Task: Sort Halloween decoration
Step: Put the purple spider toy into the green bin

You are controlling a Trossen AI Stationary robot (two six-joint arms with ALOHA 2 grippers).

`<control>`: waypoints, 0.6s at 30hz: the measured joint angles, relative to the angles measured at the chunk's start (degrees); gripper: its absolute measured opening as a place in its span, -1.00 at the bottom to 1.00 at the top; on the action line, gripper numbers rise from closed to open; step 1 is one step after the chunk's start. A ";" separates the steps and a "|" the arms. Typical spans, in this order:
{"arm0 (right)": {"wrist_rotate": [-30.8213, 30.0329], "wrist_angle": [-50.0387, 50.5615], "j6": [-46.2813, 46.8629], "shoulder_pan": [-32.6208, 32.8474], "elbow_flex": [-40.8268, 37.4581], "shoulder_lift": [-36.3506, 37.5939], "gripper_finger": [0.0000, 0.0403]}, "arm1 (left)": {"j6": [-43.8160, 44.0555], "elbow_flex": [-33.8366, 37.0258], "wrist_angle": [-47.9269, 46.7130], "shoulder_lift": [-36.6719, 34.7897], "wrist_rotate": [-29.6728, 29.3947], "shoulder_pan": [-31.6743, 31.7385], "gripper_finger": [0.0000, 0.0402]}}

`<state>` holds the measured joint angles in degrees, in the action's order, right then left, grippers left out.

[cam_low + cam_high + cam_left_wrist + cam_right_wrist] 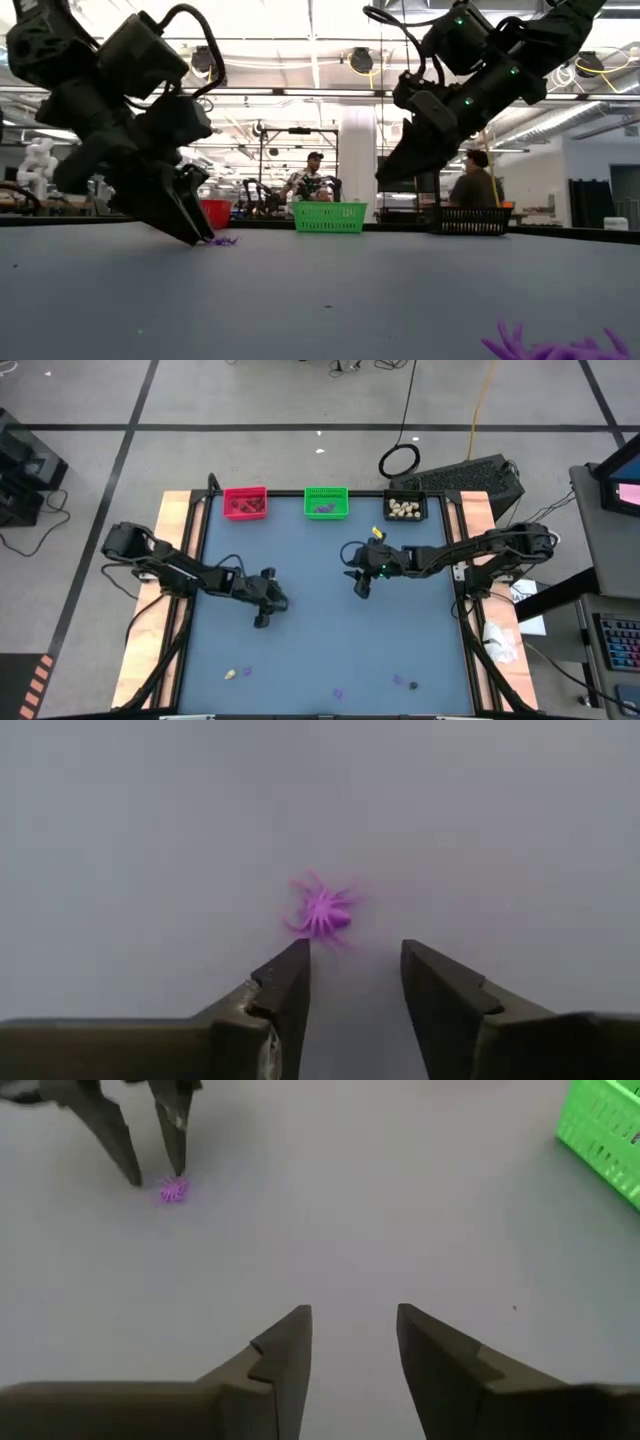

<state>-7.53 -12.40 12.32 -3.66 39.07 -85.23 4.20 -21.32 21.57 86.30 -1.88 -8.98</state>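
Overhead, the blue-grey worktop [320, 640] fills the middle of the scene, with both dark arms reaching in over it from opposite sides. Along its far edge stand three small bins in a row: a red bin [245, 502] with dark pieces inside, a green bin [326, 502] holding a purple bit, and a black bin [405, 509] filled with cream-white lumps. The left arm stretches toward the centre-left of the worktop, and its left tool [262, 618] is tipped down with the tips at the surface; its two fingers stand parted with a clear gap and nothing between them. Just ahead of those tips lies a purple spider [322, 912], flat on the surface, free of the fingers though very near them. The right arm comes in from the other side, and the right tool [361, 588] hangs above the worktop's middle, below the green bin in the overhead picture; its fingers are likewise spread apart and empty. Near the front edge a few more trinkets lie scattered well apart from both tools: a cream-white lump [232, 674], a purple bit [338, 690] and a dark lump [411, 683] beside another small purple piece. Beyond the worktop, two people show in the room behind the bins.
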 joint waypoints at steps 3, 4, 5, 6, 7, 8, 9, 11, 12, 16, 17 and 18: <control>-0.07 -0.22 -0.02 0.00 0.00 0.00 -0.30 | -0.01 -0.13 2.05 1.99 -2.69 -0.75 -0.21; -0.13 -0.26 -0.02 0.00 0.00 0.00 -0.30 | 0.05 -0.18 2.88 2.66 -3.20 -0.95 -0.21; -0.13 -0.22 -0.02 0.00 -0.02 0.00 -0.30 | 0.15 -0.25 3.23 3.07 -3.81 -1.01 -0.21; -0.15 -0.23 -0.06 0.00 -0.02 0.00 -0.30 | 0.71 -0.24 3.49 3.28 -4.11 -1.00 -0.21; -0.15 -0.26 -0.23 0.00 -0.02 0.00 -0.30 | 1.29 -0.24 3.93 3.50 -4.45 -1.00 -0.21; -0.17 -0.28 -0.65 0.00 -0.02 0.00 -0.30 | 1.44 -0.24 4.41 3.76 -4.84 -1.02 -0.21; -0.17 -0.43 -1.14 0.00 -0.02 0.00 -0.30 | 1.49 -0.24 4.72 3.86 -5.48 -1.02 -0.21; -0.17 -0.92 -1.65 0.00 -0.02 0.00 -0.30 | 1.55 -0.24 4.87 3.90 -7.87 -0.98 -0.21; -0.18 -1.09 -1.71 0.00 -0.02 0.00 -0.30 | 1.55 -0.24 4.87 3.92 -8.62 -0.86 -0.22; -0.20 -1.98 -2.83 0.00 -0.02 0.00 -0.30 | 2.58 -0.22 4.49 3.93 -8.86 -0.17 -0.39; -0.17 -2.38 -3.01 0.00 -0.02 0.00 -0.30 | 2.65 -0.22 4.35 3.93 -8.78 -0.07 -0.46; -0.19 -2.73 -3.26 0.00 -0.02 0.00 -0.30 | 2.51 -0.22 4.23 3.93 -8.59 -0.01 -0.53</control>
<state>-7.72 -15.13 9.06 -3.66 39.05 -85.23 6.71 -21.54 25.80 90.24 -10.47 -8.99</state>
